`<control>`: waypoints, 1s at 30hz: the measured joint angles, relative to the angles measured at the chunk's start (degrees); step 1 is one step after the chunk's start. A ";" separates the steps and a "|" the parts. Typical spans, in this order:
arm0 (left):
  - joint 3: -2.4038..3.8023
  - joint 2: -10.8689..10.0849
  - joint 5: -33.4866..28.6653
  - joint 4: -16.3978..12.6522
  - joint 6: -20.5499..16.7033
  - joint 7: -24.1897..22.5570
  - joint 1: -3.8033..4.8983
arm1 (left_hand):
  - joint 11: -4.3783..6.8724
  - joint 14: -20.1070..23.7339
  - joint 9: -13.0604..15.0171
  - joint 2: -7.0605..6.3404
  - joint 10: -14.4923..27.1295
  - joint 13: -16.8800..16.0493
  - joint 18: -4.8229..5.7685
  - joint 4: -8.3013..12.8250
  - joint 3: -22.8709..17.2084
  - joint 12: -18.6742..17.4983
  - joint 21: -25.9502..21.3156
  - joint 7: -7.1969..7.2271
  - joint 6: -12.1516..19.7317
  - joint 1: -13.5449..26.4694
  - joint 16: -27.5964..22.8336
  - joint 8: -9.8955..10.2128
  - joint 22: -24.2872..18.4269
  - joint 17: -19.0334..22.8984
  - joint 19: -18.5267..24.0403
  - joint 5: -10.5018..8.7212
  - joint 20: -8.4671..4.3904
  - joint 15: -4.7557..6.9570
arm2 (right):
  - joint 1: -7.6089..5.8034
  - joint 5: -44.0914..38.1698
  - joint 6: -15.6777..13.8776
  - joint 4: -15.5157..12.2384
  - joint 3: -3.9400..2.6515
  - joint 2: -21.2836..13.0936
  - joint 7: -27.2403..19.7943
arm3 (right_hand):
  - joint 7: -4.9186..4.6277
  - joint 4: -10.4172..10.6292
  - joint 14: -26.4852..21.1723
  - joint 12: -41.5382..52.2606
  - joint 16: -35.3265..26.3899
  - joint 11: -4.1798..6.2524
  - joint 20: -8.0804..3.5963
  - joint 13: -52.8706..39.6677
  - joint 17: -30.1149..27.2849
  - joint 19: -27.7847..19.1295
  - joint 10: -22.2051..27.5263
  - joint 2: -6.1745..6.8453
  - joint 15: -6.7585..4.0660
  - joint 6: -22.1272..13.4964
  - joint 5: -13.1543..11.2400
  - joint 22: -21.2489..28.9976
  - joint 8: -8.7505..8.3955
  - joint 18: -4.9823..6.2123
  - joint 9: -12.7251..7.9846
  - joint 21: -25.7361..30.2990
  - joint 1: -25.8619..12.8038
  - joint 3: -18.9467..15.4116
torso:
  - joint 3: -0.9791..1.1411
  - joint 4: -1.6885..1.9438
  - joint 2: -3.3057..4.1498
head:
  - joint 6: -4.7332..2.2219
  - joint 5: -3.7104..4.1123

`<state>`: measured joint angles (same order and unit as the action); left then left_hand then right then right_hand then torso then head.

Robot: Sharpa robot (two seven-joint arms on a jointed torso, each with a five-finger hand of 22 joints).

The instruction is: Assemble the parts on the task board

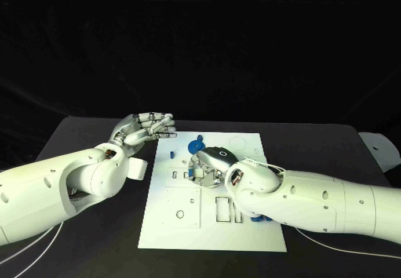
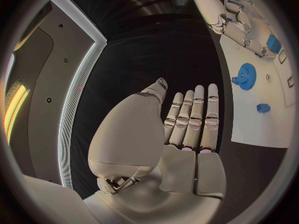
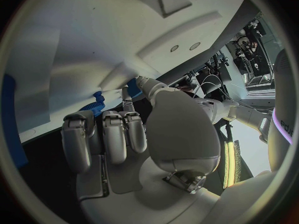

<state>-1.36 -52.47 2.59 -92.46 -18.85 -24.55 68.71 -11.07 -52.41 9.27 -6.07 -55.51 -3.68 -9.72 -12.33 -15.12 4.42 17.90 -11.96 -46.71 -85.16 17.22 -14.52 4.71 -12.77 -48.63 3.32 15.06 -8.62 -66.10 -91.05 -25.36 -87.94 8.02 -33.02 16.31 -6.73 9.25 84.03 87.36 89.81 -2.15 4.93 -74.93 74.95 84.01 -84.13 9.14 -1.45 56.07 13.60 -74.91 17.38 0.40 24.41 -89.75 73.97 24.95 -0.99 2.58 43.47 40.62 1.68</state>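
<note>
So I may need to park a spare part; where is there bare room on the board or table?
Free: the task board's near strip, below its rectangular slots. Also the black table beyond the right hand. Crowded: mid-board under that hand, by the blue gear; the left hand hovers at the far left corner.

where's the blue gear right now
In the head view the blue gear lies on the far part of the task board, just beyond the right hand and right of the left hand.
</note>
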 measured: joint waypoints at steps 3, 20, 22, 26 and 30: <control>0.00 0.00 0.00 0.00 0.02 0.02 0.00 | 0.00 0.00 0.00 0.00 0.00 0.00 0.00 0.00 0.00 0.00 0.00 0.00 0.00 0.00 0.00 0.00 0.00 0.00 0.00 0.00 0.00 0.00 | 0.02 -0.01 0.03 0.00 0.01 0.00 0.06 | -0.27 0.07 0.00 -0.29 0.00 0.00 0.00 0.00 0.00 0.00 0.00 0.29 0.00 -0.67 -0.09 -0.04 -0.01 0.00 0.05 0.00 -0.30 -0.07 | -0.02 0.01 -0.01 | 0.00 -0.01; 0.00 -0.02 0.00 0.05 0.13 0.14 0.00 | 0.00 0.00 0.01 0.01 0.00 0.00 0.00 0.00 0.00 0.00 0.00 0.00 0.00 -0.01 0.00 0.00 -0.06 -0.04 0.00 0.00 0.00 0.00 | 0.06 -0.09 -0.05 0.04 0.05 0.01 0.19 | -2.44 1.18 -0.11 -1.85 0.00 -1.55 0.84 0.01 -0.01 0.00 0.11 1.73 1.15 -4.88 -2.85 -0.03 -2.79 -0.01 -1.34 0.00 -1.73 -1.17 | -0.04 0.03 -0.02 | 0.01 0.12; 0.00 -0.01 0.00 0.07 0.14 0.15 0.00 | 0.00 0.00 0.01 0.01 0.00 0.00 0.00 0.00 0.00 0.01 0.00 0.00 0.00 -0.01 0.00 0.00 -0.06 -0.04 0.00 0.00 0.00 0.00 | 0.07 -0.09 -0.06 0.04 0.06 0.01 0.19 | -2.28 1.35 -0.11 -1.85 0.00 -1.76 0.84 0.01 -0.02 0.00 0.31 2.03 1.14 -5.12 -2.85 -0.03 -2.79 -0.01 -1.39 0.00 -2.03 -1.35 | -0.04 0.03 -0.02 | 0.01 0.14; 0.00 0.00 0.01 0.10 0.17 0.18 0.00 | 0.00 0.00 0.01 0.01 0.00 0.00 0.00 0.00 0.00 0.01 0.00 0.00 0.00 -0.01 0.01 0.00 -0.06 -0.04 0.00 0.00 0.00 0.00 | 0.11 -0.10 -0.14 -0.23 0.10 -0.18 0.18 | -2.67 1.72 -0.12 -2.41 0.00 -1.96 1.24 0.02 -0.02 0.00 0.11 2.64 1.55 -6.14 -3.52 -0.02 -3.35 -0.01 -1.69 0.00 -2.58 -2.26 | -0.04 0.01 -0.02 | 0.01 0.16; 0.00 0.02 0.07 0.17 0.22 0.27 0.00 | 0.00 0.00 0.01 0.01 0.00 0.00 0.00 0.00 0.00 0.01 0.00 0.00 0.00 -0.01 0.01 0.00 -0.06 -0.04 0.00 0.00 0.00 0.00 | 0.29 -0.11 -0.29 -1.29 0.22 -1.09 0.17 | -3.39 3.44 -0.09 -3.74 0.00 -2.93 1.93 0.02 -0.02 -0.04 0.16 3.23 2.44 -8.94 -6.45 -0.02 -4.78 -0.01 -2.34 0.00 -2.56 -7.65 | -0.01 0.01 -0.02 | 0.05 0.14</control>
<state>-1.37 -52.45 2.65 -92.30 -18.64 -24.29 68.70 -11.07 -52.41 9.28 -6.06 -55.51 -3.68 -9.72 -12.33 -15.12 4.43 17.90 -11.96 -46.71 -85.18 17.23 -14.52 4.66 -12.81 -48.63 3.32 15.06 -8.62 -65.82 -91.16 -25.65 -89.24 8.24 -34.11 16.48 -10.11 12.69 83.94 83.61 89.80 -5.08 6.86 -74.91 74.93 83.97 -83.98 12.37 0.99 47.13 7.15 -74.93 12.60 0.39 22.07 -89.75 71.40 17.30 -1.00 2.58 43.45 40.68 1.82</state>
